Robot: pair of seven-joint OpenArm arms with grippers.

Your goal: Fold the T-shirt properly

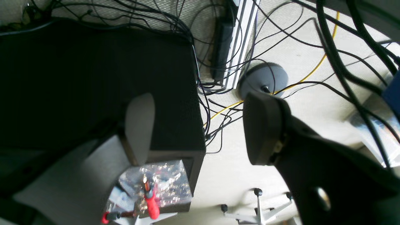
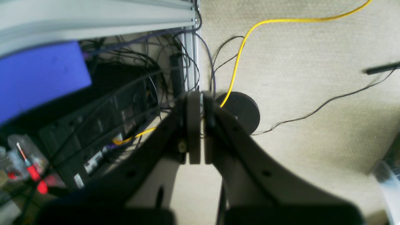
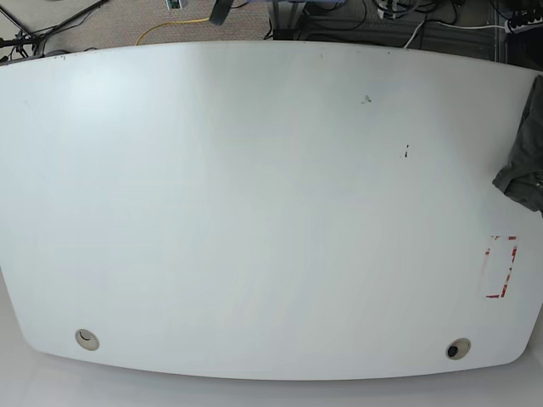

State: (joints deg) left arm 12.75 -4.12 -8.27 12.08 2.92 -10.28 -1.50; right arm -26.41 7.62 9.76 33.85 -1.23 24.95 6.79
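Pointing down at the floor, the left gripper [image 1: 200, 131] hangs with its jaws wide apart and nothing between them; a black case [image 1: 93, 84] sits at nine o'clock of it and a tangle of cables [image 1: 225, 103] runs beneath. No cloth shows in this view

In the right wrist view, the right gripper [image 2: 197, 128] also faces the floor, its jaws pressed together on nothing, a yellow cable [image 2: 240, 47] trailing off toward one o'clock

From the base view, neither arm appears. The T-shirt [image 3: 523, 153] lies bunched at the white table's [image 3: 254, 212] three o'clock edge, partly cut off by the frame
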